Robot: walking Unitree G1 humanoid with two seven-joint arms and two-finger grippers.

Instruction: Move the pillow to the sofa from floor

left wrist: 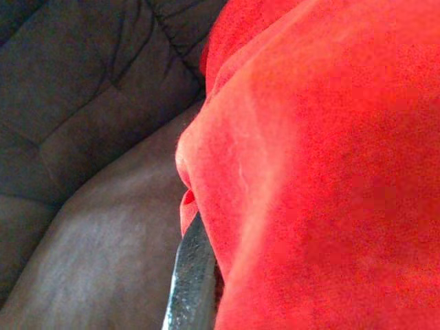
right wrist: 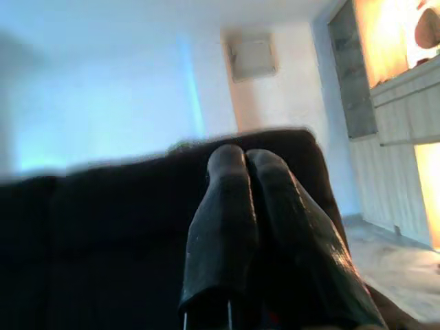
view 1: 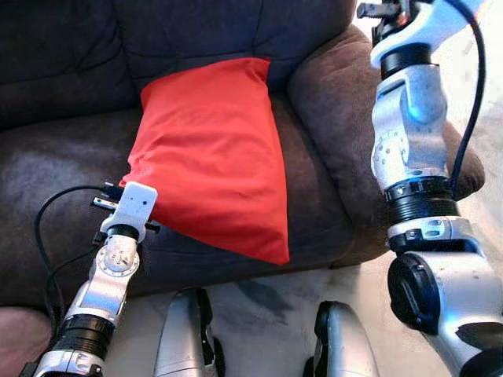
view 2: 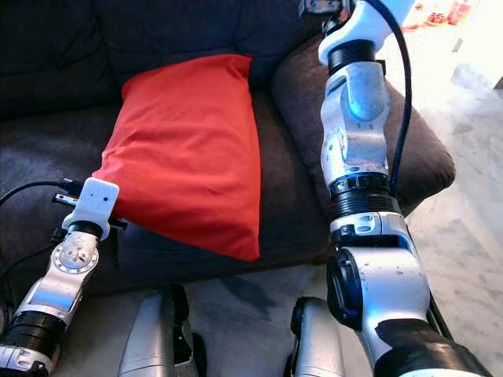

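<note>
Pillow (view 1: pixel 212 153) on sofa (view 1: pixel 63 165) seat, leaning on backrest. Left gripper (left wrist: pixel 196 265) at near-left corner, grip unclear. Right gripper (right wrist: pixel 251 234) clenched, empty, raised far right. Placement step; next: withdraw left arm.

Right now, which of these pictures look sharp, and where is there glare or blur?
Both eye views are sharp on the red pillow and dark sofa, though the floor at the far right washes out in bright light. The left wrist view is so close that the pillow looks soft. The right wrist view is hazy, with orange glare top right and its black fingers blurred.
</note>
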